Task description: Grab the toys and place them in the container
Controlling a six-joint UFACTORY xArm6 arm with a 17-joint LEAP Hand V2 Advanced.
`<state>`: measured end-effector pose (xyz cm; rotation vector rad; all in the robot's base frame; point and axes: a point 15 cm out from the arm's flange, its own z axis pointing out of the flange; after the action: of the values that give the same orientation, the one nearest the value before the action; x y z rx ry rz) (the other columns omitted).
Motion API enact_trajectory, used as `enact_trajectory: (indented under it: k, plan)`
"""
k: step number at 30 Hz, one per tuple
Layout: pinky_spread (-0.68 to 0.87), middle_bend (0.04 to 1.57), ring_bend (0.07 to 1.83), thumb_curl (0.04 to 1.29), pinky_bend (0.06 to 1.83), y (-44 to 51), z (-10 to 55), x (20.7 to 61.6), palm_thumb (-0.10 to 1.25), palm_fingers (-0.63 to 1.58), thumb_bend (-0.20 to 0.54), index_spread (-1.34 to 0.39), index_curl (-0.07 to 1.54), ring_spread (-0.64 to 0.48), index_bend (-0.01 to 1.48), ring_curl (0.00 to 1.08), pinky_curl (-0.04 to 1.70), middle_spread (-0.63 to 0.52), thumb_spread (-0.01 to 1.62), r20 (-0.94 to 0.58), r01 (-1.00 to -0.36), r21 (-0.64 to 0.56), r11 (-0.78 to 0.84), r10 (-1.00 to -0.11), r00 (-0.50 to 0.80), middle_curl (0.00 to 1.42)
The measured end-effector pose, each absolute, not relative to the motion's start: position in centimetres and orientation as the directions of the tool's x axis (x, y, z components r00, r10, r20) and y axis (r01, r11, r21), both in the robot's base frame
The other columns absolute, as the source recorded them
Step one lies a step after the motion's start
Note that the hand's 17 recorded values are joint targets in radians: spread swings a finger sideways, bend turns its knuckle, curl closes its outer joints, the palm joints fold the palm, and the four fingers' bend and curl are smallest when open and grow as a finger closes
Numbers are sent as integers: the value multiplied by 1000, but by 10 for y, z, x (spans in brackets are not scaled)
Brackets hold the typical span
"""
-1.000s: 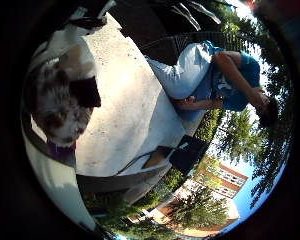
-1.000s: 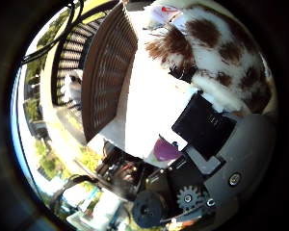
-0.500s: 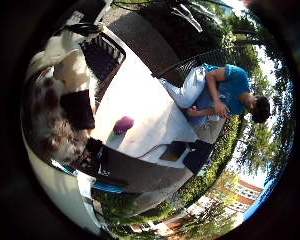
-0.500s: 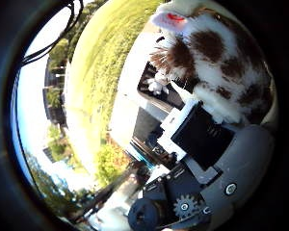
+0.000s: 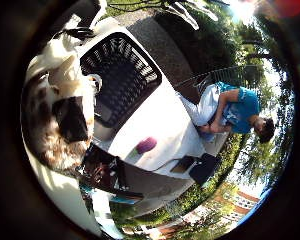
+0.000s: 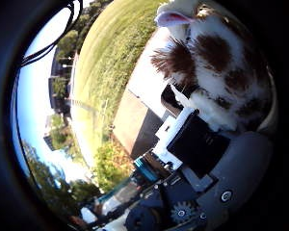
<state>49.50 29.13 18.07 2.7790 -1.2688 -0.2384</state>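
A white plush toy with brown spots [image 6: 216,72] fills much of the thumb side view, pressed close to my palm. My right hand [image 6: 195,144] is shut on it, with a black and white finger part across its body. The same plush toy [image 5: 52,120] shows in the little finger side view, held above the table. A black slatted container [image 5: 121,75] stands on the white table [image 5: 165,135], close beside the held toy. A small purple toy [image 5: 145,145] lies on the table near the container.
A person in a blue top sits beyond the far side of the table. A dark flat object [image 5: 202,167] lies at the table's edge. Grass, trees and buildings surround the table.
The whole picture has shifted, so the hand has moved with the plush toy. The black container now shows larger and nearer to the toy.
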Motion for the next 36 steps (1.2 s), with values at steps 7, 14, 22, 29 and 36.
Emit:
enact_trajectory:
  k: [7,14,22,29,36]
  plan:
    - [221,837,1287,658,1421,281,136,495,782,-60,-38,-994,1227,53,418,739,880,-121,1148,-118,-759,202,-620,-784,609,819]
    - [386,316,658,596,990,249,134,498,776,-234,-27,-742,911,237,120,407,612,11,1131,-142,-744,240,-623,-781,608,512]
    - [468,181,501,552,781,194,239,508,792,-92,-26,-550,613,284,102,328,468,37,1113,-138,-771,146,-620,-784,605,416]
    - [493,163,468,533,748,147,296,506,797,-40,-26,-493,484,289,136,315,424,40,1109,-152,-784,88,-614,-786,599,376]
    - [495,166,425,518,695,57,325,461,801,-19,-26,-458,396,285,163,307,377,41,1107,-210,-780,144,-609,-789,578,343]
